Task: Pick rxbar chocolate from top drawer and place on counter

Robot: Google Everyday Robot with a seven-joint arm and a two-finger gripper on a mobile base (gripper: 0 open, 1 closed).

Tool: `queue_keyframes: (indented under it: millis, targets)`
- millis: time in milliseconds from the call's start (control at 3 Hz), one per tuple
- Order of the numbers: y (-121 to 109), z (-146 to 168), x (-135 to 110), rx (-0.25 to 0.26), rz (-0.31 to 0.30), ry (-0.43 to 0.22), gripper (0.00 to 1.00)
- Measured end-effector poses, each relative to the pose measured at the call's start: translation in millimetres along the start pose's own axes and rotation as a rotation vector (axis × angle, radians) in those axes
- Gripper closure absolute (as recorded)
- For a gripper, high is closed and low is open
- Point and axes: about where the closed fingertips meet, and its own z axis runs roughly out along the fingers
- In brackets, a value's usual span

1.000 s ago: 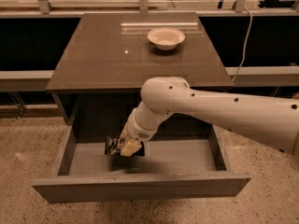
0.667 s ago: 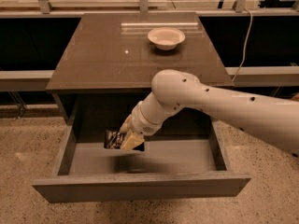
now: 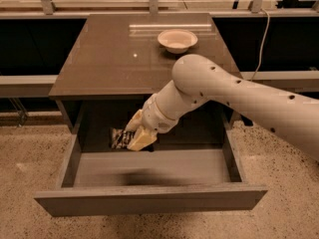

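Observation:
The top drawer (image 3: 149,199) is pulled wide open under the counter (image 3: 109,59). My gripper (image 3: 130,135) hangs over the drawer's back left part, just below the counter's front edge. It is shut on the rxbar chocolate (image 3: 118,138), a small black wrapper with white print that sticks out to the left of the fingers (image 3: 141,139). The bar is lifted off the drawer floor. The white arm reaches in from the right.
A white bowl (image 3: 177,40) stands on the counter at the back right. The drawer's grey floor (image 3: 164,167) shows a shadow below the gripper. Speckled floor lies around the cabinet. A railing and a cable run behind.
My gripper has risen with the bar from near the drawer floor toward the counter's front edge, and the arm has swung up with it.

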Motion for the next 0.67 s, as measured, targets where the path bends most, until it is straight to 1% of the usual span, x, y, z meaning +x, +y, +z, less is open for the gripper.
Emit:
queue_keyframes:
  millis: [333,667]
  targets:
    - [-11,-43,-15,-0.003,-0.032,-0.031,1.0]
    - [-32,-94,-30,0.001,-0.046,-0.014,1.0]
